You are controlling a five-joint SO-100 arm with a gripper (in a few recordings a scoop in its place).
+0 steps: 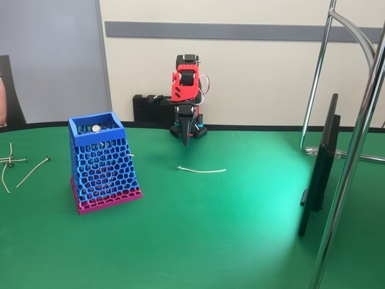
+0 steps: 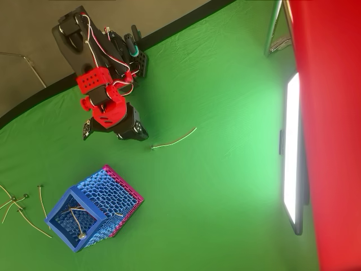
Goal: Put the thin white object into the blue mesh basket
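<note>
Overhead view shows thin white object (image 2: 174, 139) slightly curved, lying flat; end effector (image 2: 137, 133) aperture unclear

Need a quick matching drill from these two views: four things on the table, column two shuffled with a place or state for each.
Things:
1. thin white object
2. blue mesh basket
3. gripper
4. greyish bent sticks

Places or states:
A. loose cluster near the fixed view's left edge
B. lying flat on bare green cloth
C. pointing down, toward the white object
D. upright on its magenta base

Pairs: 1-B, 2-D, 3-C, 4-A
</note>
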